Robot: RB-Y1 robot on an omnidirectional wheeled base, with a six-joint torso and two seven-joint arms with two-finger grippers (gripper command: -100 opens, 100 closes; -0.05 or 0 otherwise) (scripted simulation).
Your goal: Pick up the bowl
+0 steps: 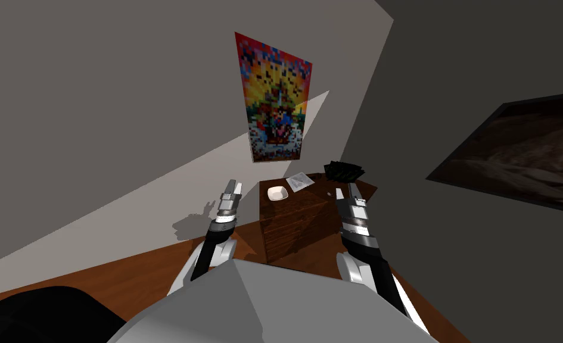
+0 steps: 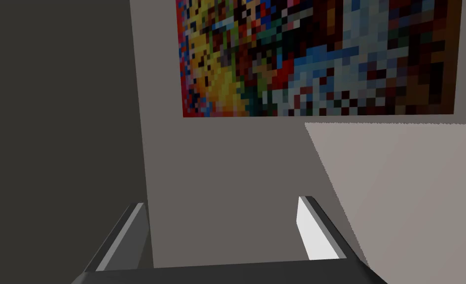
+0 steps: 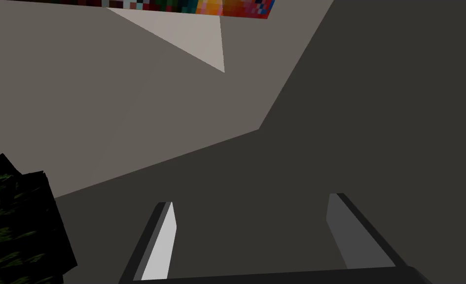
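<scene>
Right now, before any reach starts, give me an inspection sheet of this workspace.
Surface: dark wooden chest of drawers, in the wall corner, ahead of me.
Job's things: white bowl upright on its top near the left edge, untouched.
Clutter: paper sheet just beyond the bowl; dark leafy plant at the back right.
Grippers: left gripper open, empty, raised left of the chest; right gripper open, empty, near the plant.
Cables: nothing seen.
Surroundings: colourful poster, dark framed picture, wooden floor.

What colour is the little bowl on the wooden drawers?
White. The bowl shows best in the head view, sitting on top of the dark brown drawers.
</scene>
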